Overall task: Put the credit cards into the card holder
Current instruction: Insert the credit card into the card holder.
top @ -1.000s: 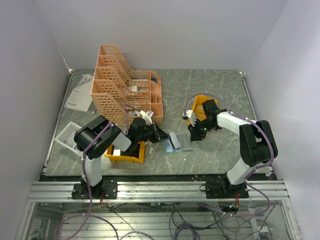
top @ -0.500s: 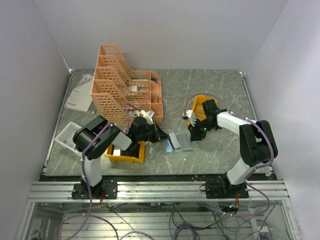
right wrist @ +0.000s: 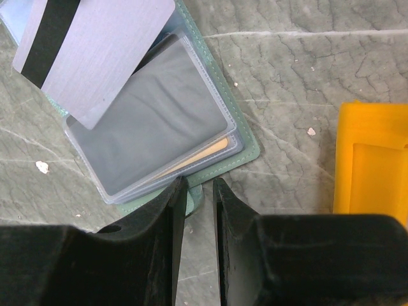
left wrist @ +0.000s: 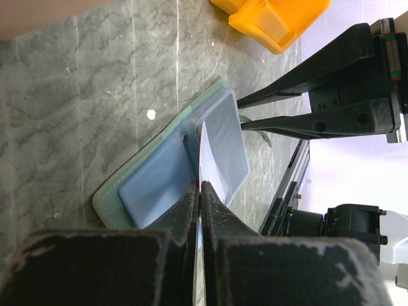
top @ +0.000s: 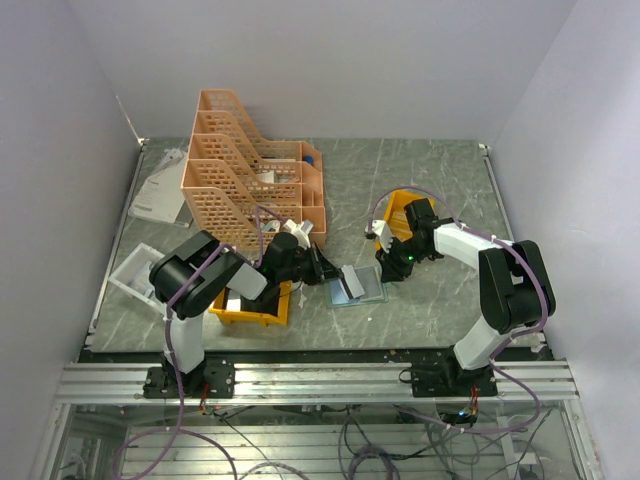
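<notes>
One credit card (right wrist: 95, 54), clamped edge-on in your closed left hand (left wrist: 199, 185), has inched over the open card holder (right wrist: 247, 148); insertion nears. Your right hand (right wrist: 199, 191), jaws narrowly parted, straddles the holder's near edge; whether it grips is unclear.

Left arm (top: 195, 275) and right arm (top: 505, 285): black joint housings, white link shells, lilac cables (top: 545, 292) alongside. Bases (top: 190, 378) mounted on aluminium rail (top: 320, 385). Fingers (right wrist: 159, 255) matte black, scuffed.

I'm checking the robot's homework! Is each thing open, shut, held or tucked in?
card holder, open, flat on the table.
credit card, held on edge, tip at the holder's sleeves, not in yet.
left gripper, shut on the credit card.
right gripper, part open, astride the card holder's near edge.
</notes>
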Robot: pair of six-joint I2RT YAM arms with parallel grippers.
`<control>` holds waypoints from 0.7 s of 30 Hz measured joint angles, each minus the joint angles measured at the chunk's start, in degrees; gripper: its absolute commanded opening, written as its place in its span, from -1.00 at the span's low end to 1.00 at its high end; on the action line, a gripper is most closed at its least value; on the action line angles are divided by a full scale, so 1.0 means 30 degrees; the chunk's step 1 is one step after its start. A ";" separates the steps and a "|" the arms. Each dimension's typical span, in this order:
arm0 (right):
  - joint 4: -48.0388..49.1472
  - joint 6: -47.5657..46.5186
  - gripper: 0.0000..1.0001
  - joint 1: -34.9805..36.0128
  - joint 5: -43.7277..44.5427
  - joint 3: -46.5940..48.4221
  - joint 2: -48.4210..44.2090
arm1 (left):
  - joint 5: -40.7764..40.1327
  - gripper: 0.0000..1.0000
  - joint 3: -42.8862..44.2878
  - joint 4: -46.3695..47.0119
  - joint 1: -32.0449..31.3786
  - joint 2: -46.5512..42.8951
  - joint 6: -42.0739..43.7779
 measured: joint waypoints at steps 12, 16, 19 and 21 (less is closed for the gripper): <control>0.0000 0.0000 -0.52 0.0000 0.0000 0.0007 0.0000 | 0.0022 -0.86 0.0000 0.0248 -0.0015 0.0160 0.0007; -0.0007 0.0000 -0.52 0.0000 -0.0007 0.0007 0.0000 | 0.0124 -0.86 0.0095 0.0095 -0.0015 0.0160 0.0007; -0.0007 0.0000 -0.52 0.0000 -0.0007 0.0007 0.0000 | 0.0335 -0.86 0.0277 -0.0109 -0.0036 0.0219 0.0007; -0.0007 0.0000 -0.52 0.0000 -0.0007 0.0007 0.0000 | 0.0357 -0.86 0.0423 -0.0313 -0.0109 0.0248 0.0007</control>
